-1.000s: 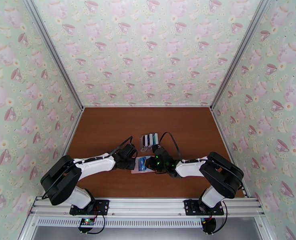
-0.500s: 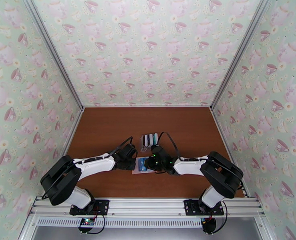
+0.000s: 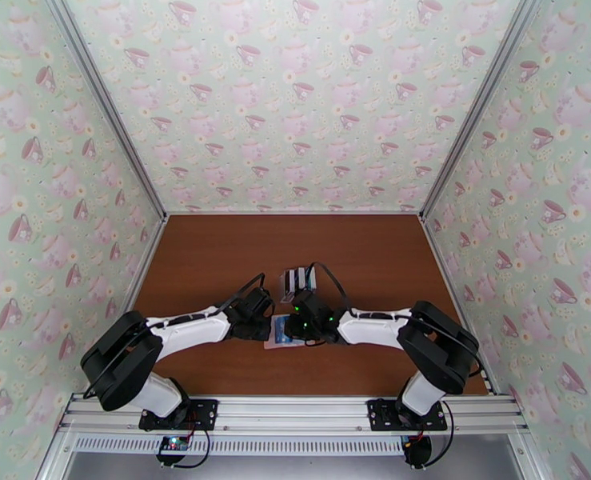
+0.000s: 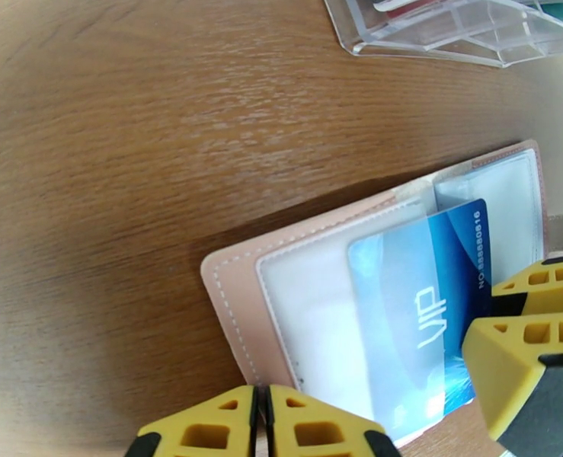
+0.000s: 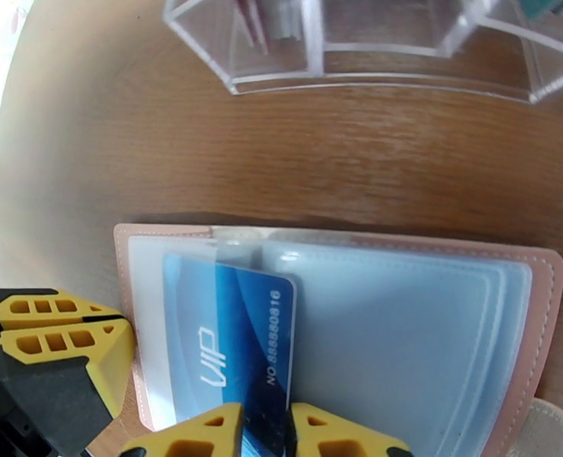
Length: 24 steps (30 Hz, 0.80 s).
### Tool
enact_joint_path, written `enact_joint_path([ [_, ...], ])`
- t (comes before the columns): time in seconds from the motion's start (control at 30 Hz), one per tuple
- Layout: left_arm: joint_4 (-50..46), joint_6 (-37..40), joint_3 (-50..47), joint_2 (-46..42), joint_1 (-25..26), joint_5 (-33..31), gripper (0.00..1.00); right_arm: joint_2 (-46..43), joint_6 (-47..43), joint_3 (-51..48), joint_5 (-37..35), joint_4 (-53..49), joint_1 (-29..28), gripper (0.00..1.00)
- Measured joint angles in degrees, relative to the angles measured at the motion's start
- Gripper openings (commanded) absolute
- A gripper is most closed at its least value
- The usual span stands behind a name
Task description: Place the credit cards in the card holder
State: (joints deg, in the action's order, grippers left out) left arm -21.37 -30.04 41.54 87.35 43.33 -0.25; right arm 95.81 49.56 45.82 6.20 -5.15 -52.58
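Right wrist view: your right gripper [image 5: 266, 434] sits at 6 o'clock in the frame. Its jaws are narrowed onto the near edge of the blue card [image 5: 235, 337], the one marked VIP. You can see the card lying on the 9 o'clock half of the wallet [image 5: 544, 298], which is spread open on the table [image 5: 357, 161] with its pale pockets facing up and its pink cover showing as a border. The card's 9 o'clock part looks paler, under a cloudy sleeve, while its 3 o'clock strip with the number is bare and deep blue.

Your left gripper [image 5: 121, 327] is at 8 o'clock, with its tips touching the wallet's 9 o'clock edge. Its fingers are pressed flat together with only a hairline seam between them. You cannot tell whether any of the cover is caught in that seam.

The clear rack [image 5: 357, 66] stands at 12 o'clock, apart from the wallet with bare wood between them, and the other cards [image 5: 270, 17] stand in its slots.

In the top external view, the wallet lies just to 6 o'clock of the rack. The left gripper meets it from 9 o'clock and the right gripper from 3 o'clock.
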Motion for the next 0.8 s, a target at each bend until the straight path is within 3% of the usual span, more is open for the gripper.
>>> enact_joint_path([
  [0.8, 1.40, 0.00, -0.07, 0.46, -1.20, 1.53, 0.15, 4.22, -1.44, 7.50, -2.16, -6.95, -3.32, 0.23],
])
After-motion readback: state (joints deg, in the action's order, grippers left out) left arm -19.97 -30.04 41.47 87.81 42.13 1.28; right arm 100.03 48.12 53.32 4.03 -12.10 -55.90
